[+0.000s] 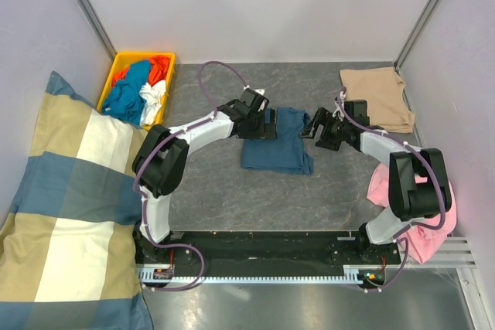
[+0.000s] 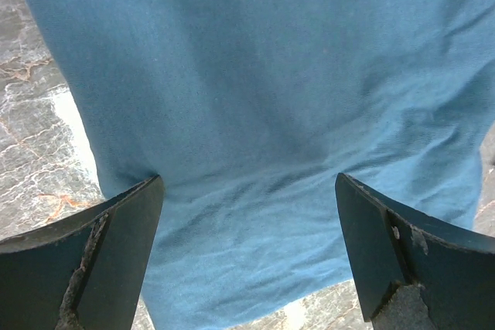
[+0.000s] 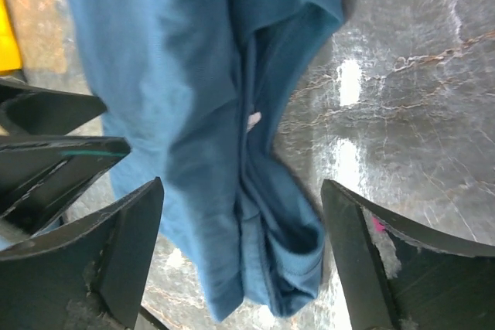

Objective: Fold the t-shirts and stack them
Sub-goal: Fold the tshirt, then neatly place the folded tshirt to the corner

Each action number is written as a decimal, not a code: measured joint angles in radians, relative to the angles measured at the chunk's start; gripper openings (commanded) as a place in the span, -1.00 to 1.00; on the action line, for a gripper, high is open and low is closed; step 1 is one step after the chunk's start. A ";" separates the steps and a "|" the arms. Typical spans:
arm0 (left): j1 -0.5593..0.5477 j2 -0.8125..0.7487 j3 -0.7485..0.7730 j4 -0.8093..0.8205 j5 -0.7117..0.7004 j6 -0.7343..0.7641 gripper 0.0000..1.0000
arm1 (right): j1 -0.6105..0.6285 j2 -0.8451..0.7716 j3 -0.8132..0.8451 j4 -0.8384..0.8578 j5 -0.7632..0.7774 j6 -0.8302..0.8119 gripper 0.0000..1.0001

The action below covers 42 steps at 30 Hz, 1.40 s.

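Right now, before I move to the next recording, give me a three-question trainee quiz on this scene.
1. True or false: the tan shirt lies at the far right corner of the table.
2. Which shirt lies under the left gripper? A. teal shirt; B. tan shirt; C. striped shirt.
3. Fill in: the right gripper is ___ (open or shut).
Key: 1 true; 2 A; 3 open.

Pink shirt (image 1: 424, 243) partly behind right arm (image 1: 414, 183) (cushion (image 1: 69, 214) cropped)
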 measured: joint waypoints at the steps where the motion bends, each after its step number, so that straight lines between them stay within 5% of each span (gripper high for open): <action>1: 0.001 0.000 -0.005 0.004 0.000 0.000 1.00 | 0.003 0.017 0.000 0.006 -0.002 0.001 0.88; 34: 0.017 0.000 -0.026 0.033 0.010 0.000 1.00 | 0.078 0.234 -0.002 0.361 -0.072 0.093 0.96; 42: 0.018 0.000 -0.025 0.033 0.011 -0.001 1.00 | 0.140 0.249 0.008 0.388 -0.057 0.108 0.86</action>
